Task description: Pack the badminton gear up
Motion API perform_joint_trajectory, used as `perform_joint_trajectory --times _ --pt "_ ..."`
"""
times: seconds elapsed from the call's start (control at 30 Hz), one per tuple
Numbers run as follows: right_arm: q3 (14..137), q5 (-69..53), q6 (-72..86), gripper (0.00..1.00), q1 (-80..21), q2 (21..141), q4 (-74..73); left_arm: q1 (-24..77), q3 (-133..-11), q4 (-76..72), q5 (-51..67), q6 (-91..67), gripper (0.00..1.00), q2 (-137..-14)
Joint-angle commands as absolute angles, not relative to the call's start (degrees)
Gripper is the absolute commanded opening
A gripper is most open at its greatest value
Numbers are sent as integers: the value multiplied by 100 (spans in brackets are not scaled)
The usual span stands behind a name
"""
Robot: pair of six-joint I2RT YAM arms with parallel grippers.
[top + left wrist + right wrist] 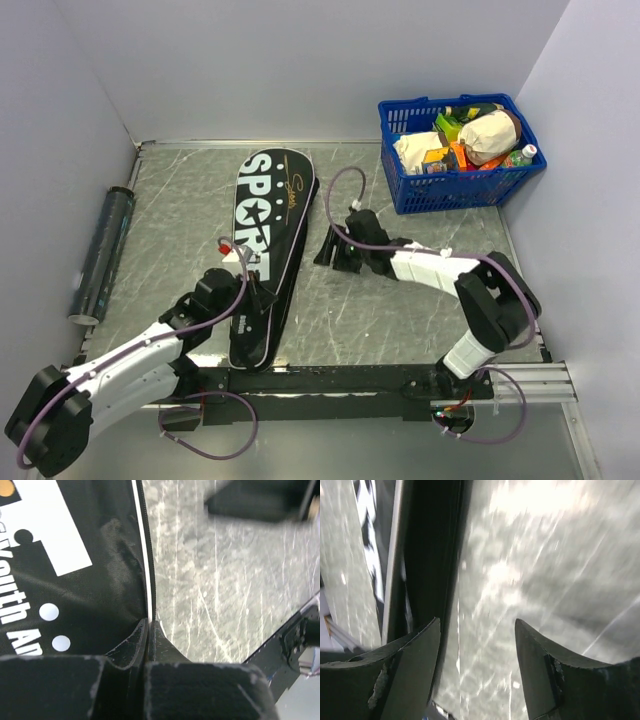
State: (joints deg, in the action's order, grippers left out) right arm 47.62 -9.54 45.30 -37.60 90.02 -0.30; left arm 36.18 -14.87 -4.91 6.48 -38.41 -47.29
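The black racket bag (268, 215) lettered "SPORT" lies lengthwise in the middle of the table. My left gripper (260, 296) is at its near right edge. In the left wrist view the gripper (149, 625) is shut on the bag's (75, 580) white-piped edge seam. My right gripper (331, 250) is open and empty just right of the bag. In the right wrist view it (477, 622) is over bare table, with the bag's edge (427, 555) to its left. The dark tube (103, 252) lies along the left wall. The rackets and shuttlecocks are out of view.
A blue basket (455, 188) of groceries stands at the back right corner. Grey walls close in the left, back and right sides. A black rail (400, 375) runs along the table's near edge.
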Motion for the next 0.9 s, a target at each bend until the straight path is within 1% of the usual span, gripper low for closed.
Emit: perform_joint_trajectory --times 0.0,0.27,0.47,0.63,0.77,0.87 --pt "5632 -888 4122 70 -3472 9403 -139 3770 -1415 -940 1309 -3630 1 -4965" --pt "6275 -1160 4403 71 -2804 10168 387 4262 -1521 -1046 1450 -3446 1 -5431" --pt "7038 -1520 4631 71 -2523 11230 641 4622 -1485 -1090 1494 -3445 1 -5484" --pt "7540 -2021 4886 71 -2426 11882 922 4807 -1468 -1142 1547 -3437 1 -5563" --pt "7979 -2100 4983 70 -2435 12277 985 4974 -1512 -1151 1608 -3393 1 -5686" --pt "8199 -2179 5071 68 -2417 12471 1019 5036 -1520 -1195 1652 -3375 1 -5739"
